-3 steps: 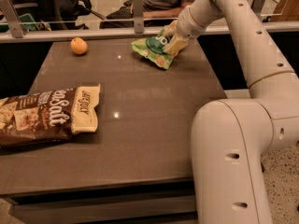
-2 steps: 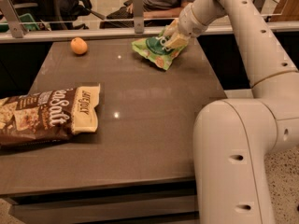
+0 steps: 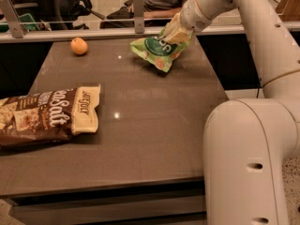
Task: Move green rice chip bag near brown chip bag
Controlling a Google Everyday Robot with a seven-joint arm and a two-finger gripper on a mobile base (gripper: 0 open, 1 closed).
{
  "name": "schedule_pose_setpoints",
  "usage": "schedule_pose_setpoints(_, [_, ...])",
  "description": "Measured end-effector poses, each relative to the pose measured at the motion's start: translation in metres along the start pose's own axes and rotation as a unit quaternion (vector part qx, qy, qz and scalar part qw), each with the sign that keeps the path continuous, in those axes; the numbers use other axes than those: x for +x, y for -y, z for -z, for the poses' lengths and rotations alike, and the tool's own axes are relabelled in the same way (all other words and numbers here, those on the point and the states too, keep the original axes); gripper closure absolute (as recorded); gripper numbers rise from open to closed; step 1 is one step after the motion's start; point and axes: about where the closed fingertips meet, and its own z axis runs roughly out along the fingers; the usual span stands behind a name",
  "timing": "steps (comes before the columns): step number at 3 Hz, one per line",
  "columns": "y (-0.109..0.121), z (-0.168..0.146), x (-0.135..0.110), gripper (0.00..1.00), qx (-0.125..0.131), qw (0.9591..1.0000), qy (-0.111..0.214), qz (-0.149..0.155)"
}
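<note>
Camera view: a dark tabletop (image 3: 154,111) filled most of the frame, with the robot's white arm (image 3: 248,163) bulking large at the lower right and reaching up to the top centre. There the gripper (image 3: 174,29) was pinched onto the upper right edge of the green rice chip bag (image 3: 154,50), holding it. The bag hung down and to the left of the gripper at the far side of the table, upper centre of the frame. Its lower corner seemed to be just at or just off the surface.

The brown chip bag (image 3: 42,116) lay flat at the left edge of the frame, its long axis running left to right and its cream end towards the table's middle. It was well apart from the green bag, down and to the left of the gripper. I judged the carry had to run along that diagonal. An orange (image 3: 79,46) sat at the upper left, clear of that line.

Compared with a second before, the gripper sat a little higher and the bag's top had risen with it. The brown bag and the orange had not moved.
</note>
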Motion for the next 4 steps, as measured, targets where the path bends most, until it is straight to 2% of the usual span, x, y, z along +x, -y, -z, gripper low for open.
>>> schedule_pose_setpoints(2, [-0.017,0.022,-0.046,1.00,-0.003,0.9980,0.061,-0.017])
schedule_pose_setpoints(3, [-0.037,0.024,-0.072,1.00,-0.015,0.9950,0.094,-0.032])
schedule_pose_setpoints(4, [-0.066,0.023,-0.097,1.00,-0.024,0.9914,0.120,-0.046])
